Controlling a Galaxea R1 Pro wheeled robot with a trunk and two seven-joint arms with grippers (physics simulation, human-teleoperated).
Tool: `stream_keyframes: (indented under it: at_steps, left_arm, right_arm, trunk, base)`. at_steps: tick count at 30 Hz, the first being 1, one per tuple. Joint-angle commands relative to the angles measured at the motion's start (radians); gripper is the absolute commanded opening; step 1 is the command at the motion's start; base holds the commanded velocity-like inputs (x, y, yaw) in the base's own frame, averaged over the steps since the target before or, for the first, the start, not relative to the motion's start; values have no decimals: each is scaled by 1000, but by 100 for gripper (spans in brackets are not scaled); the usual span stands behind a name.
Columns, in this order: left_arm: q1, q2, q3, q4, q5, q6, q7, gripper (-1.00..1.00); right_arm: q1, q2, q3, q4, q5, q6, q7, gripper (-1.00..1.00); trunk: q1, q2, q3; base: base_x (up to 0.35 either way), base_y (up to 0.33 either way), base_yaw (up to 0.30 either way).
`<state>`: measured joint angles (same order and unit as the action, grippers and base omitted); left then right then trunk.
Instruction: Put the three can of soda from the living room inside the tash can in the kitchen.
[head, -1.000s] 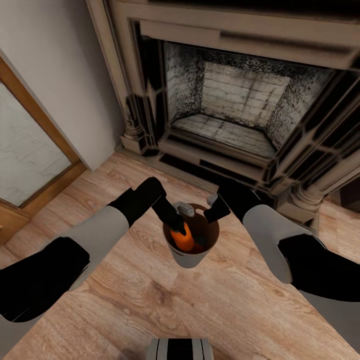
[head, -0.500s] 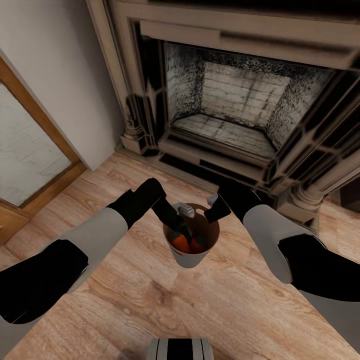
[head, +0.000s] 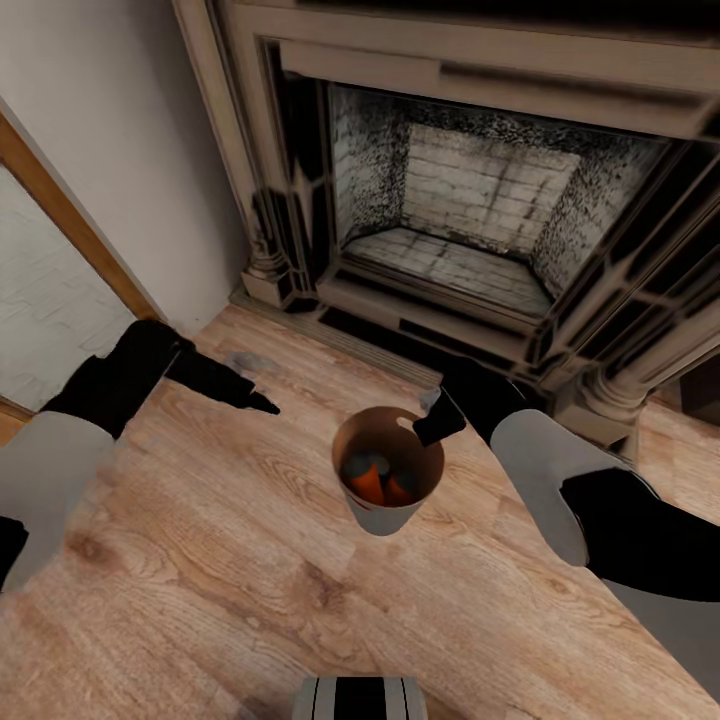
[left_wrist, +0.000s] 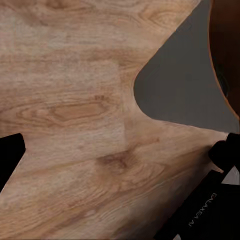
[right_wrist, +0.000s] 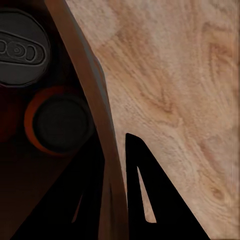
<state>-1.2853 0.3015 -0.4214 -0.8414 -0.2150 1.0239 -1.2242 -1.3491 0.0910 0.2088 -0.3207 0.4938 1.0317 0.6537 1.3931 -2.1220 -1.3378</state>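
Observation:
The tash can (head: 385, 515), a pale grey bucket with a brown inside, hangs over the wood floor in the head view. My right gripper (head: 428, 424) is shut on its far rim; in the right wrist view the rim (right_wrist: 102, 150) runs between the fingers (right_wrist: 142, 190). Inside lie the cans of soda: two orange ones (head: 368, 487) (head: 399, 492) and a dark one (head: 357, 465). The right wrist view shows a dark can top (right_wrist: 20, 47) and an orange can (right_wrist: 60, 120). My left gripper (head: 252, 399) is open and empty, off to the left of the bucket. The bucket's grey wall (left_wrist: 185, 85) shows in the left wrist view.
A fireplace (head: 470, 220) with a pale stone surround stands straight ahead, its hearth step close behind the bucket. A wood-framed glass door (head: 50, 270) is at the left. Wood floor (head: 250, 580) lies all around. My base (head: 360, 698) shows at the bottom edge.
My left gripper lowered an orange can into the bucket, let it go, and pulled out and away to the left. The right gripper and bucket stayed still.

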Motion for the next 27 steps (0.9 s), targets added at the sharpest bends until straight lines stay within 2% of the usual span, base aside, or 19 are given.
stream_keyframes:
  at_steps: [1, 2, 5, 7, 8, 11, 12, 16, 19, 23, 27]
  left_arm:
    - [26, 29, 72, -4, 3, -25, -7, 100]
    - [42, 38, 107, -5, 2, -38, -8, 100]
    - [163, 63, 304, -14, -2, -144, -6, 100]
    - [195, 65, 350, -23, -2, -173, -5, 100]
    - [250, 68, 400, -32, -6, -209, -2, 100]
    - [325, 66, 422, -37, -7, -263, 25, 100]
    - [356, 65, 428, -36, -6, -291, 53, 100]
    - [423, 61, 437, -32, 0, -368, 160, 100]
    - [451, 59, 439, -32, 1, -397, 195, 100]
    - [461, 59, 440, -31, 2, -408, 207, 100]
    - [465, 57, 440, -30, 1, -414, 213, 100]
  right_arm:
    - [0, -4, -11, 0, -55, 16, 7, -100]
    - [0, -7, -11, 1, -55, 16, 7, -100]
    - [1, -32, -11, 2, -57, 16, 8, -100]
    - [1, -49, -11, 3, -57, 16, 9, -100]
    - [1, -73, -11, 3, -59, 16, 12, -100]
    - [2, -105, -11, 4, -59, 16, 16, -100]
    - [2, -117, -11, 5, -59, 16, 18, -100]
    - [2, -150, -12, 7, -60, 16, 21, -100]
    - [3, -170, -28, 9, -60, 16, 22, -100]
    - [13, -181, -42, 7, -60, 16, 21, -100]
    - [21, -195, -46, 5, -60, 16, 21, -100]
  trunk:
    - [0, 0, 0]
    - [0, 0, 0]
    - [0, 0, 0]
    - [0, 0, 0]
    - [0, 0, 0]
    - [8, -14, -6]
    - [11, -21, -9]
    - [27, -49, -22]
    - [34, -63, -28]
    - [34, -63, -28]
    - [50, -91, -41]
  base:
    - [0, 0, 0]
    - [0, 0, 0]
    - [0, 0, 0]
    - [0, 0, 0]
    - [0, 0, 0]
    - [0, 0, 0]
    - [0, 0, 0]
    - [0, 0, 0]
    - [0, 0, 0]
    - [0, 0, 0]
    - [0, 0, 0]
